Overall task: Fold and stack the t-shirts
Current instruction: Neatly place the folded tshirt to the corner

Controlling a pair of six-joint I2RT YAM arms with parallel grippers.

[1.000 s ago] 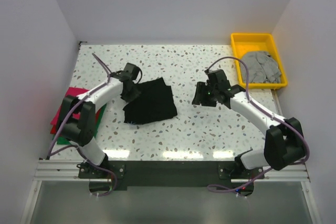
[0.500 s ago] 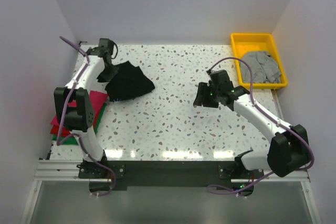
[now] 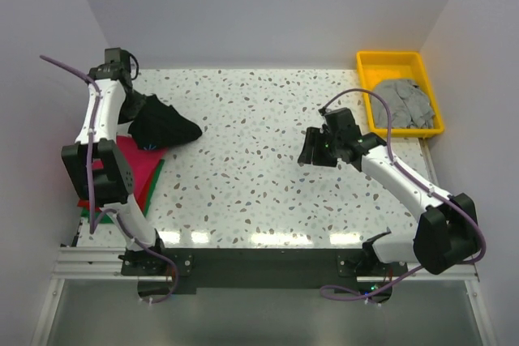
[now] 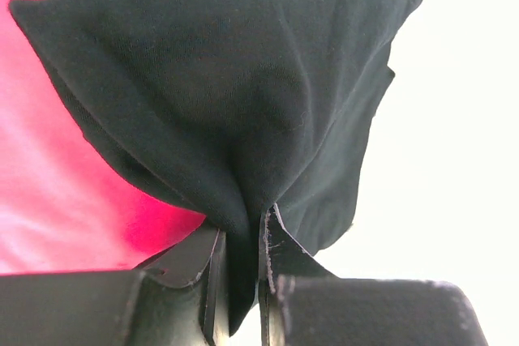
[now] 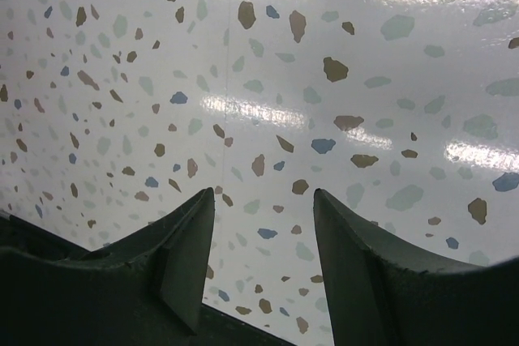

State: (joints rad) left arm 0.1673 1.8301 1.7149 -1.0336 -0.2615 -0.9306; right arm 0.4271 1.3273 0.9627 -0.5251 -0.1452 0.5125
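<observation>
Your left wrist camera shows what the overhead hides: the left claw (image 4: 241, 237) clenched on the one black shirt (image 4: 227, 79), above one magenta shirt (image 4: 49, 168). Overhead, the left arm (image 3: 96, 115) stretches with it to ten o'clock, the right claw (image 5: 264, 196) hangs released at three, and one grey shirt (image 3: 403, 103) lies in the tray (image 3: 389, 57) at one.

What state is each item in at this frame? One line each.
left gripper: shut on the black t-shirt.
right gripper: open, empty, above bare table.
black t-shirt: bunched, pinched at one edge, overlapping the magenta t-shirt.
magenta t-shirt: flat at the table's left edge.
grey t-shirt: crumpled, unfolded, in the yellow tray.
</observation>
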